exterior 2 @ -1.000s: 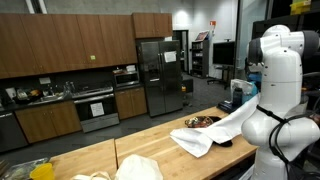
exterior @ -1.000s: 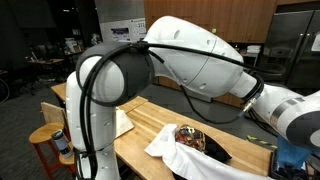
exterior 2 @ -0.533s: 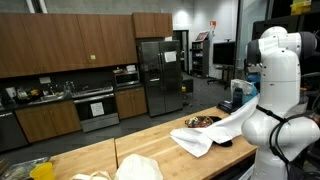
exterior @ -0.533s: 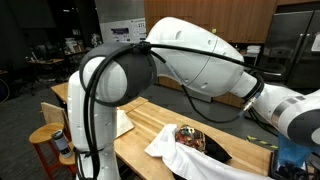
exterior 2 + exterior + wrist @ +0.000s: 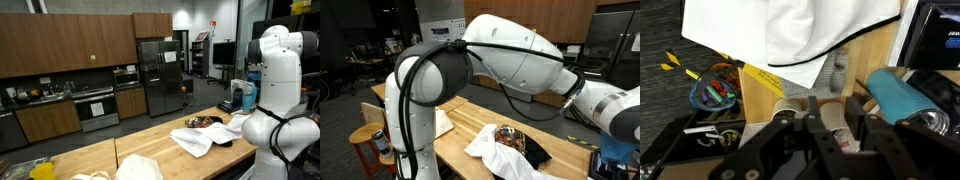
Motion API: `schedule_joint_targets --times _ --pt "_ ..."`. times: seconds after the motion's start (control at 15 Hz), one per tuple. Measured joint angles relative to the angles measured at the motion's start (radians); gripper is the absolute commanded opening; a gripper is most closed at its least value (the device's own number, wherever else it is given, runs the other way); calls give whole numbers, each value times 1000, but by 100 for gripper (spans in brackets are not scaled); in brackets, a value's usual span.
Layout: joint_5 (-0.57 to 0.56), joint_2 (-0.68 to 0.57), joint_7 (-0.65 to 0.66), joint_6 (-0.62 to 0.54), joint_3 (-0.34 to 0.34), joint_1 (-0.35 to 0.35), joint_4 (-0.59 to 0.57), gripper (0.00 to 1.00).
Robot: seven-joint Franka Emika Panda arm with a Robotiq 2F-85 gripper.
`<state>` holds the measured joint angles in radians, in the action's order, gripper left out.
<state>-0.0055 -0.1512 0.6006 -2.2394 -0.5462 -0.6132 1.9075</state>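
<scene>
Dark wooden cabinets (image 5: 70, 45) line the wall above a steel range (image 5: 97, 105), with a tall steel refrigerator (image 5: 160, 75) beside them. Ceiling lights (image 5: 181, 17) glare overhead. A wooden stool (image 5: 364, 140) stands at the end of the pale butcher-block counter (image 5: 120, 152).

Glossy white rounded arm (image 5: 520, 68), black cable (image 5: 480, 44) (strung along it), dark jaws

Arm (image 5: 510, 55) is blocking much of the table (image 5: 470, 122) in an exterior view. The white cloth (image 5: 205, 140) is hiding part of something black and multicoloured; what it is, too small to tell. Wrist view: the white cloth is running off the top edge, and the gripper (image 5: 840, 115) is showing blurred, cut by the bottom edge.
</scene>
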Motion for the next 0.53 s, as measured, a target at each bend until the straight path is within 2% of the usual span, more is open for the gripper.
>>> schedule_joint_targets --times 0.07,0.13,0.2,0.33,0.53 --pt "0 0 0 0 0 0 0 35" --pt "0 0 0 0 0 0 0 60" --pt "0 0 0 0 0 0 0 61" --pt "0 -3 -5 3 1 1 2 70" --pt "-45 1 -22 -11 9 27 45 90"
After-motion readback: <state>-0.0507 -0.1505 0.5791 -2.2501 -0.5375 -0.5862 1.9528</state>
